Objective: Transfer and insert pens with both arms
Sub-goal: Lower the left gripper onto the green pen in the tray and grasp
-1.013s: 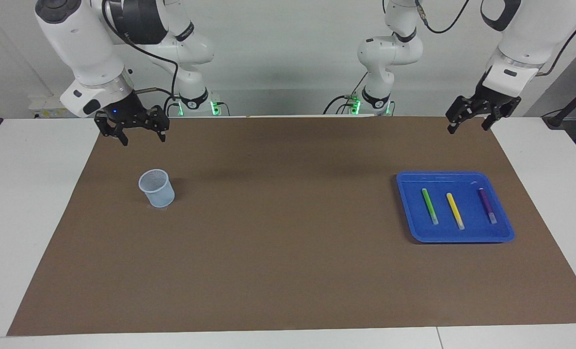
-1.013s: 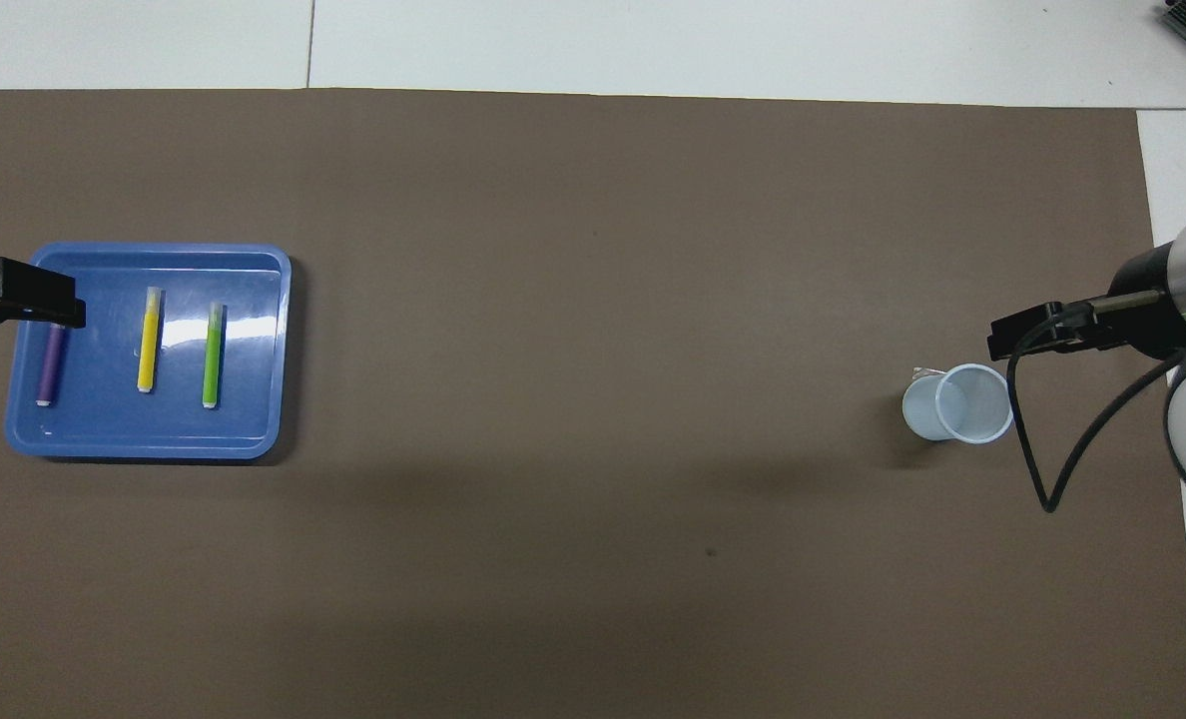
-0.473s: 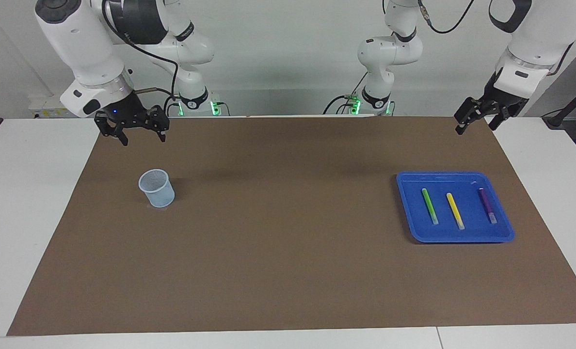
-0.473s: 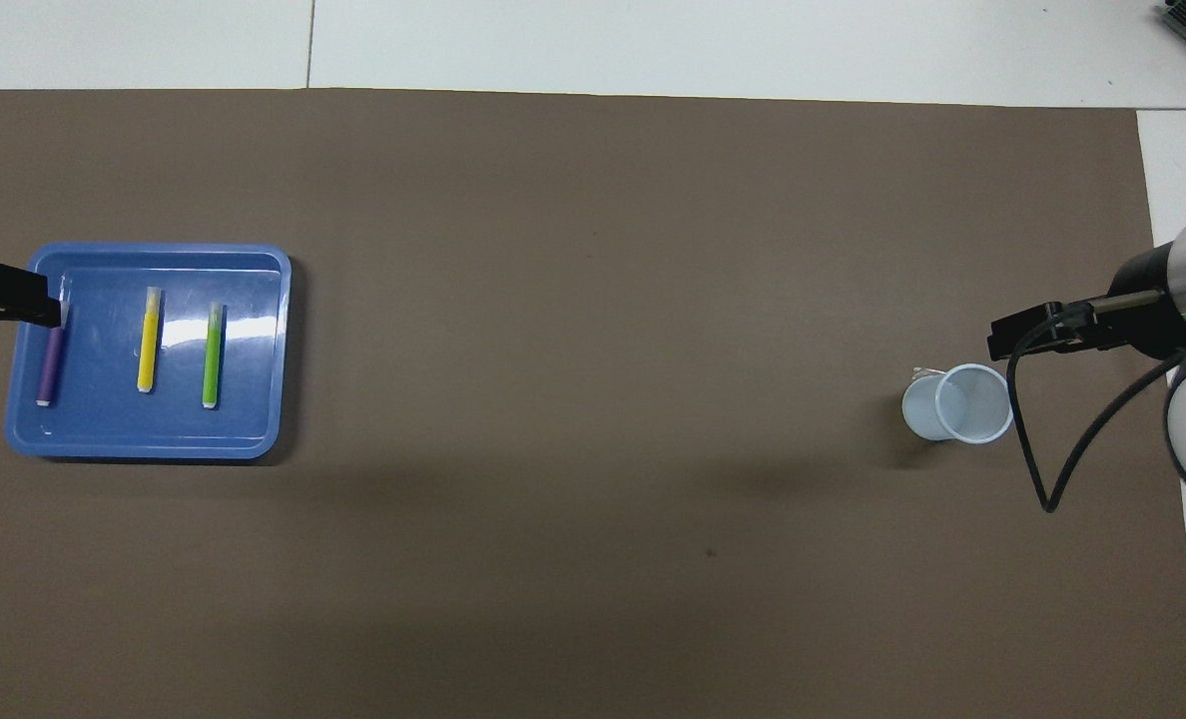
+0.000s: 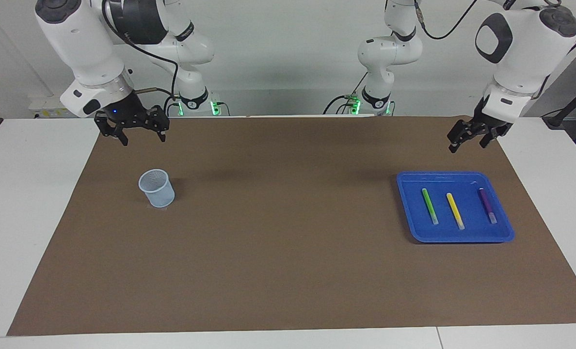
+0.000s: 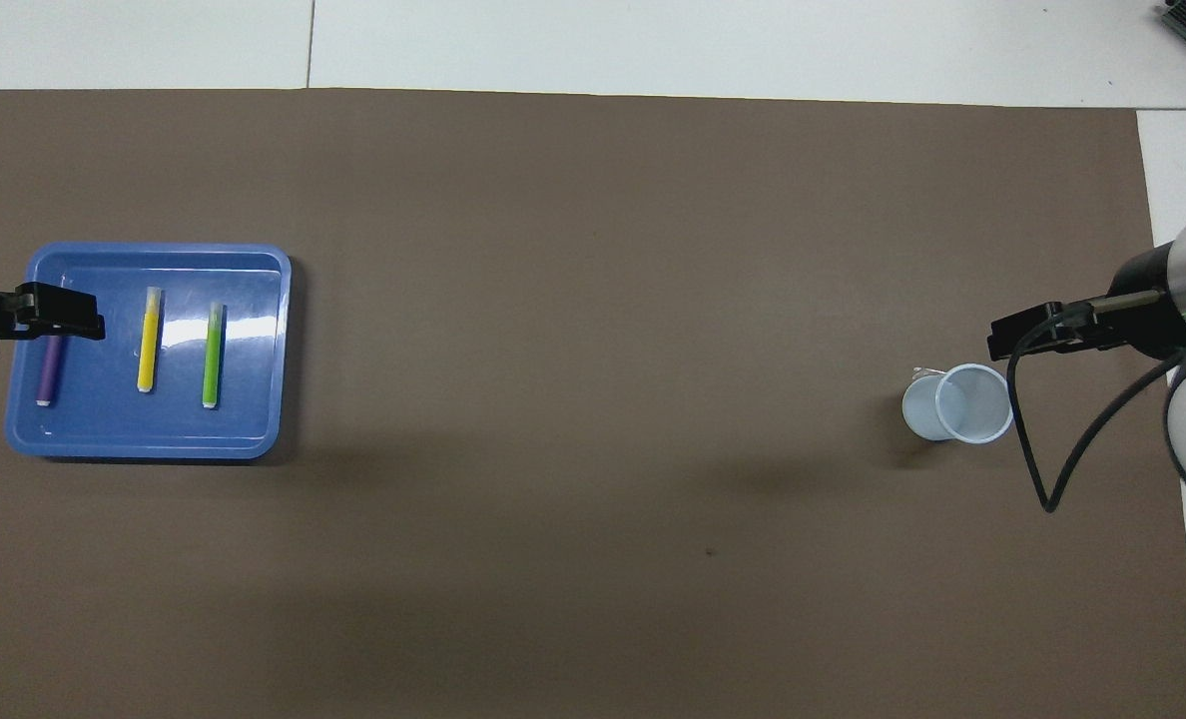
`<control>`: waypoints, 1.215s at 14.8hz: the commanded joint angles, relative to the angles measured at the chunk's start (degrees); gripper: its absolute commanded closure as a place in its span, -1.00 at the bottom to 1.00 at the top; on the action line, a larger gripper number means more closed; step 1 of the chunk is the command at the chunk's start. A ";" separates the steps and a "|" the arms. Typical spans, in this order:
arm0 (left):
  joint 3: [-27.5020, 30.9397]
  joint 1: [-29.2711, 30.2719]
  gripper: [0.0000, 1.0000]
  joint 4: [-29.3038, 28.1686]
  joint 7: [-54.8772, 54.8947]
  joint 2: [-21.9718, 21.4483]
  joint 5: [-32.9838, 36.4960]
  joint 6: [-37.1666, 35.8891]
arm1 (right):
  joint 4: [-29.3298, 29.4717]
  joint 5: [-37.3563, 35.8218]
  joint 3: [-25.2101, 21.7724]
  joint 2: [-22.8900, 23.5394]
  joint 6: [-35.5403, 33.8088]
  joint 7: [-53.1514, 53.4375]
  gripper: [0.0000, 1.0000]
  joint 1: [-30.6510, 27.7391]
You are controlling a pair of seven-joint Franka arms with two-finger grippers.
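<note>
While side by side, three pens [image 5: 455, 209] in blue tray [image 5: 409, 223].

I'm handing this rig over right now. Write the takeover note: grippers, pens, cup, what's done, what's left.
Left gripper: open, empty, in the air near the blue tray, at its left edge in the overhead view.
Right gripper: open, empty, waiting above the mat beside the cup.
Pens: green pen, yellow pen and purple pen lie side by side in the tray, untouched.
Cup: upright, empty, at the right arm's end.
Done: nothing picked or inserted.
Left: pick, hand over and insert all three pens.
</note>
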 commanded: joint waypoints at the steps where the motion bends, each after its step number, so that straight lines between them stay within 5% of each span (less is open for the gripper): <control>1: -0.20 0.84 -1.00 -5.36 1.09 -2.11 -0.86 3.42 | -0.48 -0.52 -0.03 -0.74 -0.15 -0.18 -1.00 -0.23; 18: -0.29 1.37 -1.00 -13.55 4.34 10.54 -0.95 23.81 | -0.48 -0.52 -0.03 -0.66 -0.15 -0.18 -1.00 -0.23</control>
